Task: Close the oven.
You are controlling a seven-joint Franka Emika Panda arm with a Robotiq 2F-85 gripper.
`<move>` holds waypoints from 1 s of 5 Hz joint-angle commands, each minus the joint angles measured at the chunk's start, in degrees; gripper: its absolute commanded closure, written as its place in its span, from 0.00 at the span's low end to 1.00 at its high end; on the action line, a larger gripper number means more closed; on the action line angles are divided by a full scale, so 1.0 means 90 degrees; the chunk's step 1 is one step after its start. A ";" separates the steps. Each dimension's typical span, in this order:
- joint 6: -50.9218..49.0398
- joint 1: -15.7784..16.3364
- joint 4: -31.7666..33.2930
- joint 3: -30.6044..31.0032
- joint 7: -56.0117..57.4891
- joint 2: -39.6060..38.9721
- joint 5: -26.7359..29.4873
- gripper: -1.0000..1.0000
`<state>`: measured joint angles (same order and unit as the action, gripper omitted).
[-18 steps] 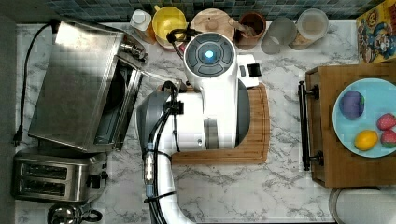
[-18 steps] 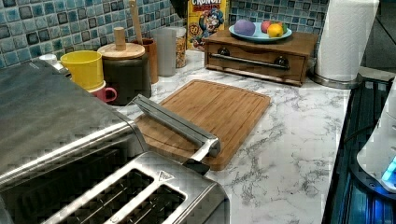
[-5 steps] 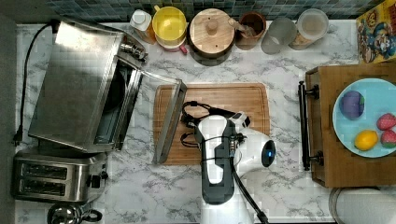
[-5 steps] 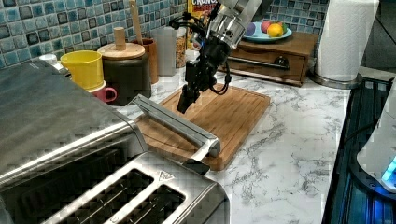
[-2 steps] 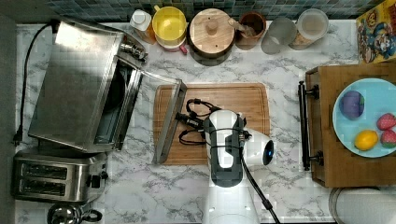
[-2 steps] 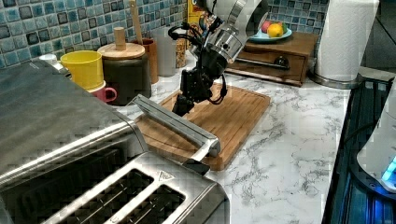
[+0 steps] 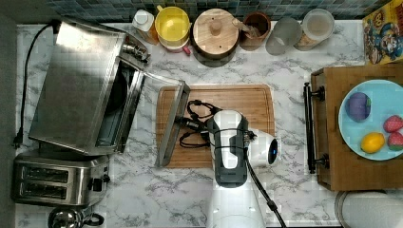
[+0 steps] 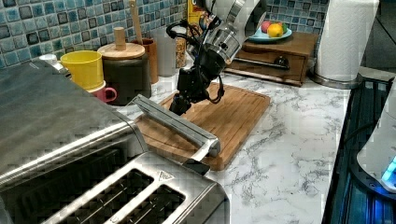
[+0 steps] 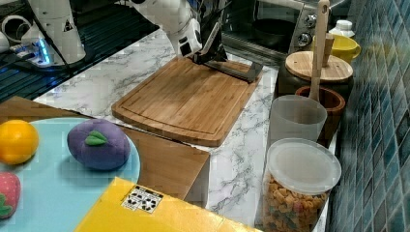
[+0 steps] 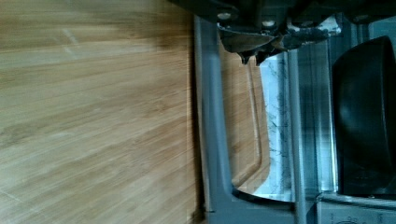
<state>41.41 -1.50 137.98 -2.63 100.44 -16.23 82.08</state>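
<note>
The oven is a big steel box at the top view's left, its glass door dropped down and open. The door's metal bar handle lies over the edge of a wooden cutting board. My gripper sits at the handle from the board side, fingers close together with nothing between them. In the left view the gripper rests right against the handle. The wrist view has the fingertips beside the handle, with a dark pan inside the oven.
A two-slot toaster stands beside the oven. A yellow mug, a lidded canister and jars line the back wall. A wooden box carrying a plate of fruit stands at the top view's right.
The arm has swung across the cutting board toward the oven, bringing the gripper down to the door handle. The door lies open as before.
</note>
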 commanded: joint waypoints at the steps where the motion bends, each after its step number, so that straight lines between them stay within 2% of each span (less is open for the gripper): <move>1: 0.0113 0.0440 -0.0746 0.0449 0.0093 -0.0008 0.0184 1.00; 2: -0.0076 0.0534 -0.0779 0.0540 -0.0270 0.0215 -0.0084 1.00; 4: 0.0372 0.0998 -0.0828 0.0956 -0.0720 0.0877 -0.0177 1.00; 5: 0.0445 0.1056 -0.1037 0.1281 -0.0975 0.1022 -0.0307 1.00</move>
<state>48.99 -0.56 138.54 1.67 98.14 -14.35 79.12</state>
